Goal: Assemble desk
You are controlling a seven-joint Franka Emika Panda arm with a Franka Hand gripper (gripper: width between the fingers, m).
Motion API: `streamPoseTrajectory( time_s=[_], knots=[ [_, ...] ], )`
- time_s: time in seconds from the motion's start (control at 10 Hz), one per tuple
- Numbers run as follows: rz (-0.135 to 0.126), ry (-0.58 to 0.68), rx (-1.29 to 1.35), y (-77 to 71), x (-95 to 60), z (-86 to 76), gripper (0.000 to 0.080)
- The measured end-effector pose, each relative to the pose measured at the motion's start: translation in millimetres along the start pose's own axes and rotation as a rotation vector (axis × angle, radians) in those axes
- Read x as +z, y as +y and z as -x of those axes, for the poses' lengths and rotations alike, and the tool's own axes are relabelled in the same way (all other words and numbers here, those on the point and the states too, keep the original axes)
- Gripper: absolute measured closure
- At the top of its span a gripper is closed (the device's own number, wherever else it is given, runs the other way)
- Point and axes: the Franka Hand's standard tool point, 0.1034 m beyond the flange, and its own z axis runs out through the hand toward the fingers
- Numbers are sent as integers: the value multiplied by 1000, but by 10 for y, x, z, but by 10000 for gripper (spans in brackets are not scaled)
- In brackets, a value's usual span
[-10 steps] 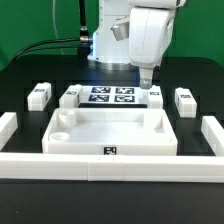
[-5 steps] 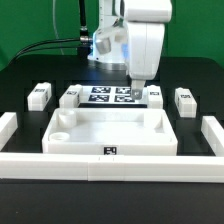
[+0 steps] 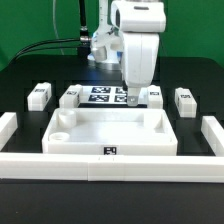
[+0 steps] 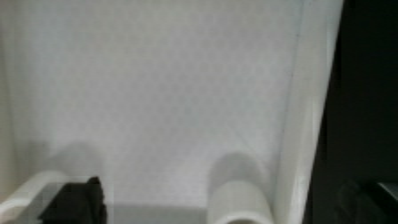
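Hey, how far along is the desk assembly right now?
Nothing looks joined yet: the tabletop lies bare and four legs sit loose beyond it. In hand: the claw hangs by the tabletop's far rim, nothing visibly gripped. Left: fitting every leg.

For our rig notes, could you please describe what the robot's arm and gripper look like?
The arm is glossy white with rounded, boxy housings. The gripper below it is slim and darker at the tip. Black cables run behind its base. No markings are legible.
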Motion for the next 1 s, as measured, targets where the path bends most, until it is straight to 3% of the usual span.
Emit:
streamPoseTrajectory(
  time_s=[0.2, 0.7, 0.8, 0.9, 1.0],
  knots=[
    [-28, 12, 5, -179, 230, -14, 149],
    [-72, 19, 90, -277, 485, -95, 149],
    [-73, 18, 99, -275, 486, -98, 283],
    [-74, 18, 101, -278, 489, -91, 283],
    [-74, 18, 101, -279, 489, -90, 440]
  ],
)
